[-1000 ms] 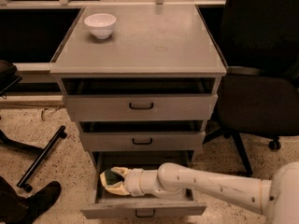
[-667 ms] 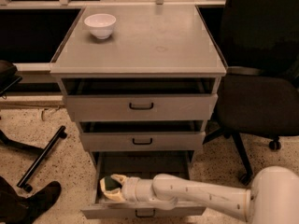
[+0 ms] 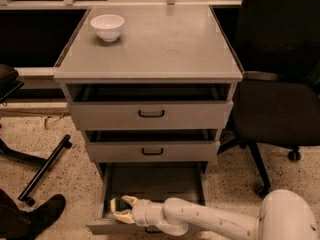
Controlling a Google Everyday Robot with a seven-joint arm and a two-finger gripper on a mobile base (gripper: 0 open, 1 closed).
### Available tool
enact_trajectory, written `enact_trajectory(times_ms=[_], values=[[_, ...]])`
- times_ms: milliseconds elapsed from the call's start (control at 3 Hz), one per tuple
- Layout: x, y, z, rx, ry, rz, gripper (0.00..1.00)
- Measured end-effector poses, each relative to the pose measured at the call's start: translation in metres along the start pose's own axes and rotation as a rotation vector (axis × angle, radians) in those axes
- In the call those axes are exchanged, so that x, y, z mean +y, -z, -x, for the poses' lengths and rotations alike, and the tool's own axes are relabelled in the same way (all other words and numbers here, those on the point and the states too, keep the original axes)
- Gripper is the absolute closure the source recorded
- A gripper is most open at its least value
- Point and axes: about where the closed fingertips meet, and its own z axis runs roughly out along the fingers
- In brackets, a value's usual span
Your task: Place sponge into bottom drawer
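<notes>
Sitting low and left of centre in the frame, the small wavy-edged sponge (image 3: 118,204), pale yellow foam under a dark green scouring layer, is pinched between the cream-coloured fingers (image 3: 129,200) of the two-finger gripper (image 3: 123,209), which is clenched around it. Sponge and gripper are inside the left front corner of the bottom drawer (image 3: 155,184), the deepest of three grey wood-look drawers, pulled well out so that its dark, flat floor shows. The sponge is just beside the drawer's left wall; whether it touches the floor I cannot tell. The smooth, rounded white arm (image 3: 210,219) runs from the gripper to the lower right of the frame, crossing the drawer's front edge. Above, the shallower middle drawer (image 3: 152,151) and top drawer (image 3: 150,115), each with a thin black handle, stand slightly ajar. The cabinet's flat matte grey top (image 3: 160,49) carries a small round white bowl (image 3: 107,27) near its upper left corner. A black office chair (image 3: 280,104) stands at the right on the speckled stone floor (image 3: 30,144), and a black bar (image 3: 45,170) lies at the left.
</notes>
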Motion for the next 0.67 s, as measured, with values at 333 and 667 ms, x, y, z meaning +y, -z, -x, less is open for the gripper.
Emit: enact_trajectory(times_ms=[333, 667], values=[[-0.006, -0.005, -0.001, 0.017, 0.008, 0.0, 1.0], [-0.049, -0.014, -0.015, 0.036, 0.018, -0.085, 1.0]])
